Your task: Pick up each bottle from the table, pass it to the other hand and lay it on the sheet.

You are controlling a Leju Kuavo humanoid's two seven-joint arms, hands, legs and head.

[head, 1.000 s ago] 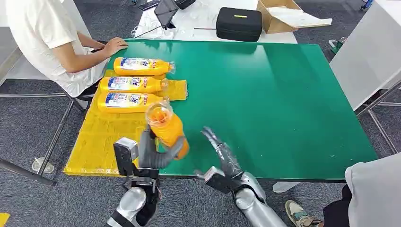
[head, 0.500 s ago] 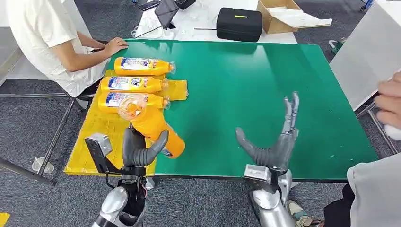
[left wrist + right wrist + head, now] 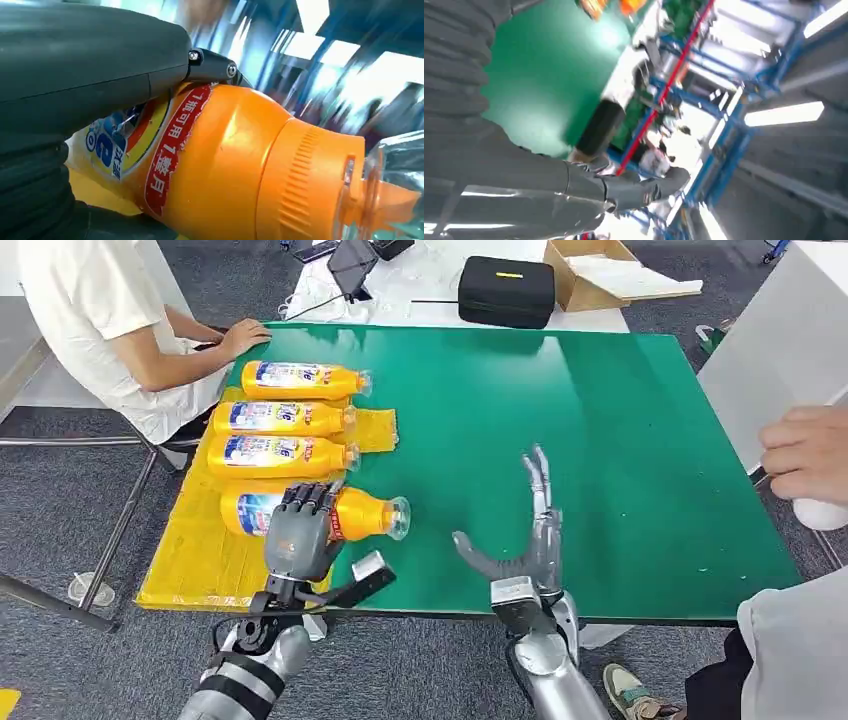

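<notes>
My left hand [image 3: 298,530] grips an orange bottle [image 3: 345,514] on its side in the air above the yellow sheet [image 3: 205,540], its clear cap pointing right over the green table [image 3: 600,440]. The left wrist view shows the bottle [image 3: 235,165] close up, with my fingers [image 3: 100,65] wrapped over its label. Three more orange bottles [image 3: 300,380] [image 3: 280,417] [image 3: 275,455] lie in a row on the sheet behind it. My right hand [image 3: 530,540] stands upright and open over the table's near edge, holding nothing.
A person in a white shirt [image 3: 110,330] sits at the far left with a hand [image 3: 243,337] on the table corner. Another person's hand [image 3: 805,455] holds something white at the right edge. A black case [image 3: 505,290] and a cardboard box [image 3: 600,270] lie beyond the table.
My left hand swung the bottle from upright onto its side, lowering it toward the sheet. My right hand pulled away to the right, fingers spread. A person's hand entered at right.
</notes>
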